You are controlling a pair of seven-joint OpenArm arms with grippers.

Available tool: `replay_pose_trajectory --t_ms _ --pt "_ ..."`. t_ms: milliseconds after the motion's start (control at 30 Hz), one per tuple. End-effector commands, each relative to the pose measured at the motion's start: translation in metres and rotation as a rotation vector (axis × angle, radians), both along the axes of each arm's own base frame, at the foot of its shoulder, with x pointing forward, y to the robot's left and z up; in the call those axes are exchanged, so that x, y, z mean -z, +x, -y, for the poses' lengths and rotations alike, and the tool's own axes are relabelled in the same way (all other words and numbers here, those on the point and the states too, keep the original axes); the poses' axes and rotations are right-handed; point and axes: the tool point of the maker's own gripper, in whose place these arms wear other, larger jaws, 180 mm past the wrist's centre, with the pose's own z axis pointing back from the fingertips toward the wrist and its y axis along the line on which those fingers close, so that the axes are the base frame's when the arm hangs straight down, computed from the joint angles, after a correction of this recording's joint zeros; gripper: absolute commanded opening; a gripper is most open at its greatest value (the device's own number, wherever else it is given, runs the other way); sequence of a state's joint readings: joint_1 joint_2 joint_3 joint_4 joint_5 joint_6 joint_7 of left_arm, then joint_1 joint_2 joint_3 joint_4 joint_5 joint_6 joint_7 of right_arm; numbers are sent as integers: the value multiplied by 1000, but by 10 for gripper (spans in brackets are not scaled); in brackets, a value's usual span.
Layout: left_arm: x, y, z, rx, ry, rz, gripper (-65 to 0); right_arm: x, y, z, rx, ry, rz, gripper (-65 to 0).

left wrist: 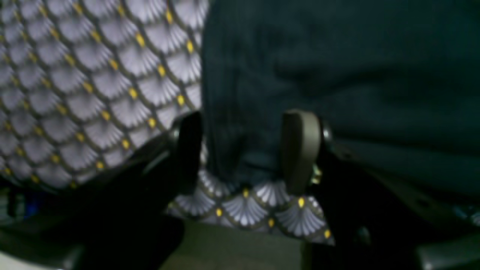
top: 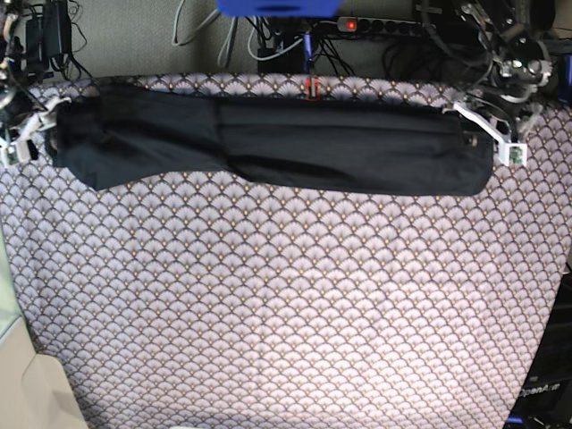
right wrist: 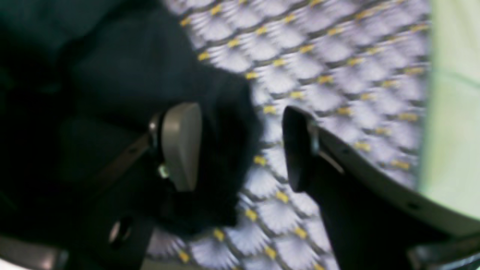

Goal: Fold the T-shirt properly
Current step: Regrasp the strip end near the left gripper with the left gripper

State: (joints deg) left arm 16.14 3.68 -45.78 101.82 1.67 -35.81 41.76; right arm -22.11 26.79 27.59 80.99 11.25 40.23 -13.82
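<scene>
The black T-shirt (top: 268, 143) lies folded into one long narrow band across the far part of the table. At its right end in the base view sits my left gripper (top: 490, 138). In the left wrist view this gripper (left wrist: 243, 150) is open, its two fingers (left wrist: 300, 150) straddling the T-shirt's (left wrist: 337, 75) edge near the cloth's border. My right gripper (top: 36, 134) is at the band's left end. In the right wrist view it (right wrist: 240, 148) is open too, with the T-shirt's (right wrist: 123, 67) dark end lying between the fingers (right wrist: 182, 146).
The scallop-patterned purple-white tablecloth (top: 286, 295) covers the whole table in front of the shirt. Cables and a power strip (top: 375, 25) crowd the space behind the far edge. A blue object (top: 277, 7) sits at the top. Pale floor (top: 18, 375) shows at the lower left.
</scene>
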Motion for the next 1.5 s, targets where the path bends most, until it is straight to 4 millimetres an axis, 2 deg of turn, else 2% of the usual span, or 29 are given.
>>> replay_pose_trajectory --t_ms 0,133,400,500,800,900,1033,1200,1467 --pt "-14 8 -3 8 23 48 -318 -14 10 7 -5 -8 48 -289" --pt "-22 11 -4 11 36 64 -318 -1 13 4 2 22 29 -289" --pt "-20 12 -6 10 35 65 -318 18 12 -1 7 54 -11 -289" --pt "-27 25 -6 10 37 97 -318 19 12 -2 7 57 -13 -289" --pt "-11 40 -12 -22 -10 84 -318 19 12 -1 7 56 -14 -289" --pt "-9 34 -32 -93 -15 87 -318 19 12 -1 7 56 -14 -289" --pt "1 32 -46 -122 -29 66 -318 19 12 -1 7 56 -14 -289" --pt "13 31 -45 -123 -57 39 -318 19 12 -1 7 56 -14 -289" --pt "14 35 -34 -97 -73 40 -318 17 12 -2 5 54 -10 -289"
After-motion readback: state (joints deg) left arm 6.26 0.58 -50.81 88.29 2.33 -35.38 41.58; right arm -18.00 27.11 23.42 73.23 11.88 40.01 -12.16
